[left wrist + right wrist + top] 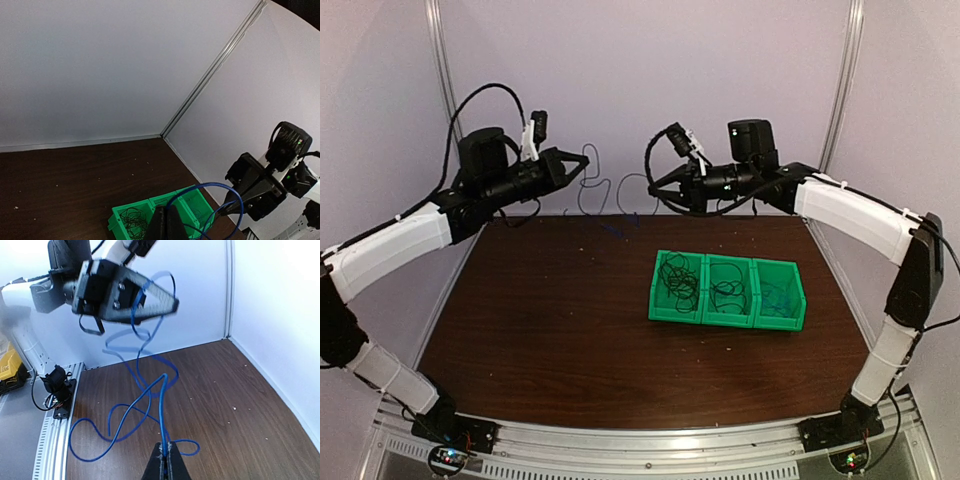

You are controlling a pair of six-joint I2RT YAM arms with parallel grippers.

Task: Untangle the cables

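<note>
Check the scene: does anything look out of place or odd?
Only the blue cable: it is strung in kinked loops between the left gripper and right gripper, over the table's far side, while black cables lie in the green bins. Nothing looks spilled or damaged.

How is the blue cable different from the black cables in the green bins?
The blue cable hangs in the air, pinched by the left end effector and the right end effector; the black cables lie in the green bins. The blue cable spreads in wide loops; the black cables sit bunched up. Both are thin and bendy.
</note>
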